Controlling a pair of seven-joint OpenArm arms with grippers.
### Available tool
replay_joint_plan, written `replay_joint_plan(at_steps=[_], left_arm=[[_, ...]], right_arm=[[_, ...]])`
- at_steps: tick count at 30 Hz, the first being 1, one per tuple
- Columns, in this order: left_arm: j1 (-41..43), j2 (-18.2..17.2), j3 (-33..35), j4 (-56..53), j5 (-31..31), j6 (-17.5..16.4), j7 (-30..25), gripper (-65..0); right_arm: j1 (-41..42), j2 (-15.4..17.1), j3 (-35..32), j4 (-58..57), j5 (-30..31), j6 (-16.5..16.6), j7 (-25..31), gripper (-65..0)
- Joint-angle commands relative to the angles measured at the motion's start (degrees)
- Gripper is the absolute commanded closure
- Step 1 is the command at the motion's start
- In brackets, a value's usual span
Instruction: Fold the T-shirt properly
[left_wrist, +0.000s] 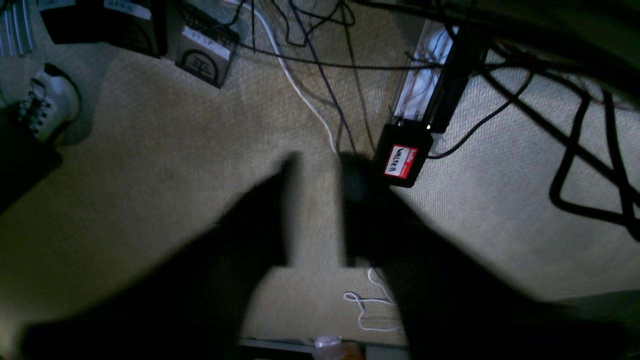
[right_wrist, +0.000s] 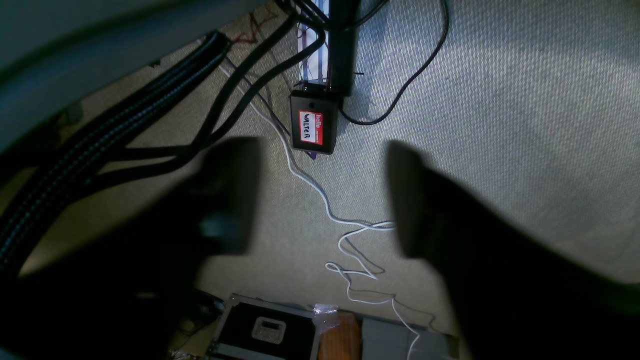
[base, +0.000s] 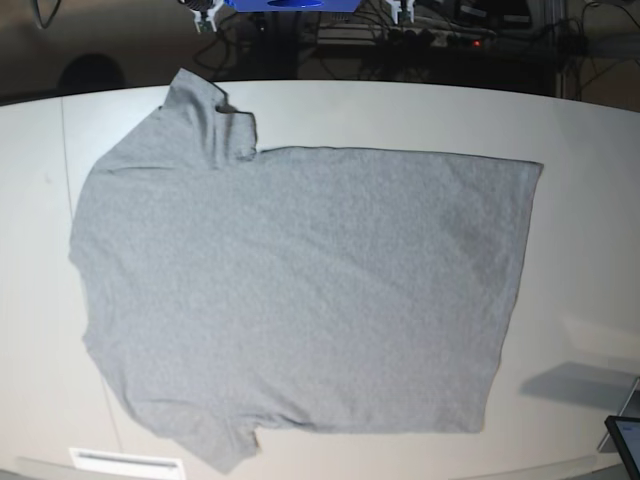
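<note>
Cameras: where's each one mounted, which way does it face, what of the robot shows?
Left wrist: on the left arm, facing down at the carpet; left gripper fingers show dark, narrow gap.
Right wrist: on the right arm, facing down at floor; right gripper wide open.
Base: above the table, looking down on the flat T-shirt; both grippers visible at the top edge.
Shared: both wrist views show the black box with the name tag and white cable.

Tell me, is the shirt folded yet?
No. The T-shirt lies spread flat on the table, both sleeves out.
</note>
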Motion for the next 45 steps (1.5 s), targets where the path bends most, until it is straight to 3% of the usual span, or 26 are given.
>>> replay_joint_plan(at_steps=[1, 4, 23, 25, 27, 29, 33, 35, 37, 40, 45], left_arm=[[0.52, -0.10, 0.17, -0.10, -0.12, 0.21, -0.14, -24.7], [0.52, -0.10, 0.17, -0.10, -0.12, 0.21, -0.23, -30.1], [1.05, -0.10, 0.17, -0.10, -0.12, 0.21, -0.40, -29.2], [1.05, -0.10, 0.17, -0.10, -0.12, 0.21, -0.40, -24.5], [1.05, -0.10, 0.17, -0.10, -0.12, 0.21, -0.40, -14.8], [1.05, -0.10, 0.17, -0.10, -0.12, 0.21, -0.40, -0.3], [1.66, -0.10, -0.45, -0.10, -0.47, 0.21, -0.58, 0.0], [2.72, -0.19, -0.45, -0.10, -0.56, 0.21, -2.34, 0.0], [4.74, -0.19, -0.27, -0.10, -0.21, 0.21, -9.28, 0.0], [8.78, -0.19, -0.01, -0.10, -0.21, 0.21, -23.52, 0.0], [12.83, -0.63, -0.54, -0.10, -0.74, 0.21, -37.15, 0.0]], right_arm=[[-0.29, -0.08, -0.10, -0.19, 0.01, 0.35, 0.19, -44.7], [-0.29, -0.08, 0.17, -0.19, 0.01, 0.35, 0.28, -44.7], [-0.29, -0.08, -0.19, -0.19, 0.10, 0.44, 0.45, -44.8], [-0.29, -0.08, -0.19, -0.19, 0.10, 0.44, 0.45, -44.8], [-0.38, -0.08, -0.19, -0.19, 0.10, 0.44, 0.45, -44.1], [-0.38, -0.08, 0.08, -0.19, 0.10, 0.44, 0.45, -35.4], [-0.56, -0.08, 0.34, -0.19, 0.27, 0.44, 0.45, -0.9], [-0.91, -0.08, 1.40, -0.19, 0.36, 0.35, 1.16, -1.0], [-3.02, -0.08, 5.26, -0.14, 0.27, 0.35, 5.90, -1.5], [-6.45, 0.01, 8.43, -0.19, 0.18, 0.44, 18.65, 0.0], [-12.60, 0.01, 8.43, -0.19, 0.18, 0.44, 38.17, 0.0]])
